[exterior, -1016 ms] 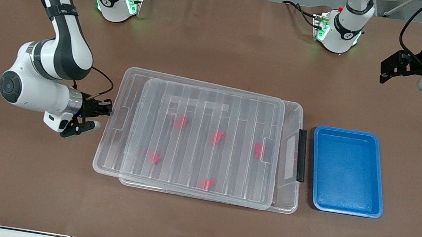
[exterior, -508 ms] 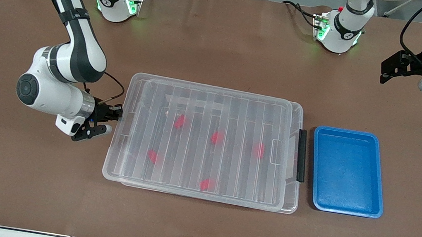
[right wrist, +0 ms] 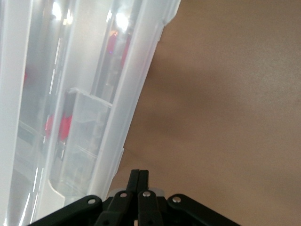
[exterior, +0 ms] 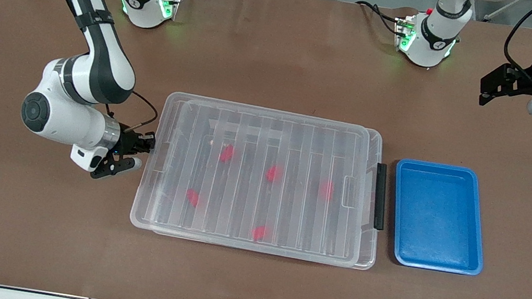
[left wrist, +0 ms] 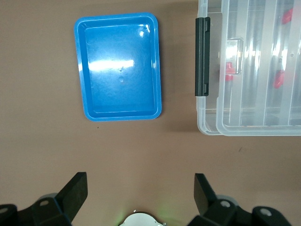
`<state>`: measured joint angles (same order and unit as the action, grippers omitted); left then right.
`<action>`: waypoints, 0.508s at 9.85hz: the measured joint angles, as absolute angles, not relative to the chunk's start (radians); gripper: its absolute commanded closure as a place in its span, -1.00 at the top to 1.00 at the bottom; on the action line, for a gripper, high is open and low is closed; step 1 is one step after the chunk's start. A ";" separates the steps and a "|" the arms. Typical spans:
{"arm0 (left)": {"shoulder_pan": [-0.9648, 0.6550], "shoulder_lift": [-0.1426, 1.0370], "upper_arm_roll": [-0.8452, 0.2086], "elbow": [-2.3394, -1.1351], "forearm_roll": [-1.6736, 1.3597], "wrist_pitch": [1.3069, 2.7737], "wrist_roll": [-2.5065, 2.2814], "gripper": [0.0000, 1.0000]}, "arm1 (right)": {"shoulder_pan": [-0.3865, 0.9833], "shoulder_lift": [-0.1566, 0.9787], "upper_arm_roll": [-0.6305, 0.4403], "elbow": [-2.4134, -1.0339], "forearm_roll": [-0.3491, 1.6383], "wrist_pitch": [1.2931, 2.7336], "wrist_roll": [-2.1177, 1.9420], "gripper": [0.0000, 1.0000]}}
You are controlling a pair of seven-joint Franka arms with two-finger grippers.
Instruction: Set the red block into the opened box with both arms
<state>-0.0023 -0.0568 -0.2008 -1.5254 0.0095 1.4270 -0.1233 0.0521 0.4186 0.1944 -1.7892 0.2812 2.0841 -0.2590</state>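
While the right gripper (exterior: 144, 143) sits clenched and empty against the short end of the lid (exterior: 262, 175) near the right arm's table edge, the box (exterior: 365, 227) is covered, red blocks (exterior: 227, 152) inside. Next: back the right gripper away from the lid. Left gripper (exterior: 491, 91) waits released over the left arm's corner.

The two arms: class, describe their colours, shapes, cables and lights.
Both arms are white, rounded segments with black bands. Black cables run along them. Green lights glow at both bases. The right gripper and left gripper are black, with two fingers each.
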 measured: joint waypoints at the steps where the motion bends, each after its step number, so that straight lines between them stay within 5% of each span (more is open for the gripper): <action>1: -0.003 -0.057 -0.202 -1.526 0.009 1.427 -0.123 1.00 | 0.052 0.419 0.199 -1.789 0.281 2.086 -0.254 -0.80; 2: -0.004 -0.055 -0.206 -1.526 0.009 1.427 -0.123 1.00 | 0.048 0.419 0.199 -1.788 0.281 2.086 -0.246 -0.50; 3: -0.004 -0.053 -0.214 -1.526 0.009 1.427 -0.123 1.00 | 0.028 0.416 0.196 -1.779 0.281 2.080 -0.245 0.99; 5: -0.004 -0.048 -0.227 -1.527 0.009 1.428 -0.123 1.00 | -0.015 0.351 0.130 -1.738 0.277 2.012 -0.245 1.00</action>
<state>-0.0041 -0.0477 -0.2272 -1.5265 0.0095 1.4279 -0.1233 -0.0146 0.3507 0.1305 -1.7383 0.2769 2.0125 -0.2449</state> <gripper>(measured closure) 0.000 0.731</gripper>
